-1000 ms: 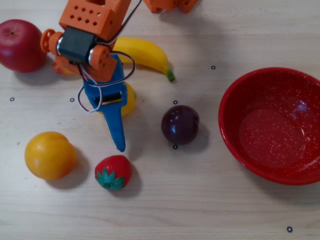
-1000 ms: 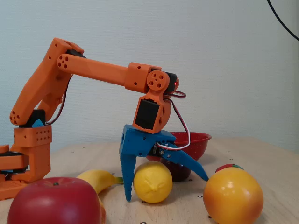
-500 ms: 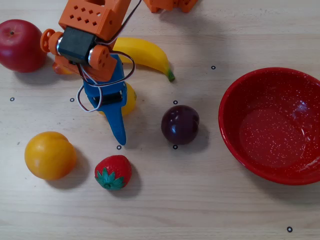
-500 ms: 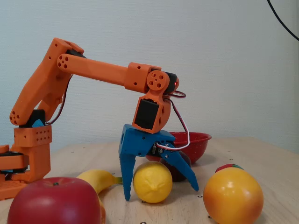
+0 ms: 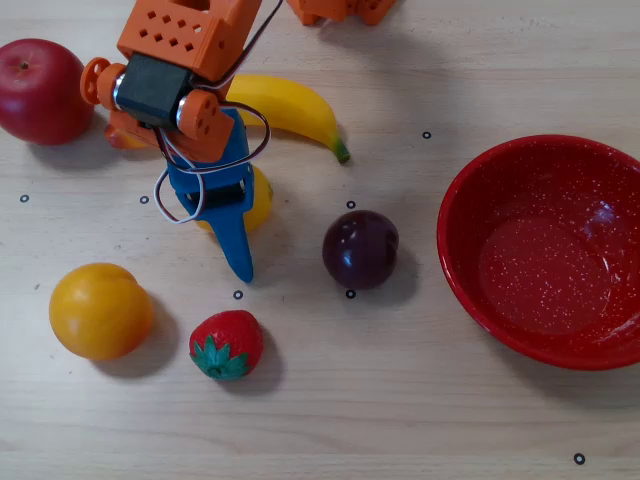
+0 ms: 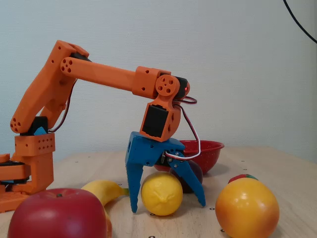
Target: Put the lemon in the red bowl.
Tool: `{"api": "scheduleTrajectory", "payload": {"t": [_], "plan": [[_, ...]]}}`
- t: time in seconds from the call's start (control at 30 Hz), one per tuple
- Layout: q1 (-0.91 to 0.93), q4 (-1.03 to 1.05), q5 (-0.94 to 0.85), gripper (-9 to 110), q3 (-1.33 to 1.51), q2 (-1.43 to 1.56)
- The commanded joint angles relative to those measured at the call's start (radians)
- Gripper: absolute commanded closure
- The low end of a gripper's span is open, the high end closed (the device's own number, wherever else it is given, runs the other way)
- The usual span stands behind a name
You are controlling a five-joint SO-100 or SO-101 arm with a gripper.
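Note:
The lemon [image 6: 161,193] is a small bright-yellow oval fruit resting on the wooden table. In the overhead view it [image 5: 262,200] is mostly hidden under the gripper. My blue gripper [image 6: 168,207] is open and lowered over the lemon, with one finger on each side and the tips near the table. In the overhead view the gripper [image 5: 240,215] points toward the front edge. The red speckled bowl [image 5: 455,230] stands empty at the right, and in the fixed view [image 6: 208,148] it is behind the gripper.
A dark plum [image 5: 360,248] lies between the lemon and the bowl. A banana [image 5: 290,105] lies behind the gripper, a red apple [image 5: 40,90] at far left, an orange [image 5: 100,310] and a strawberry [image 5: 227,345] in front. The arm base [image 6: 29,158] stands at the back.

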Motion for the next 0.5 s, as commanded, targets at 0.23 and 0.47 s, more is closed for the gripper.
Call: {"api": "scheduleTrajectory", "payload": {"t": [0.23, 0.47], "plan": [[-0.026, 0.034, -0.025, 61, -0.089, 0.1], [-0.032, 0.041, -0.025, 67, -0.086, 0.107]]}}
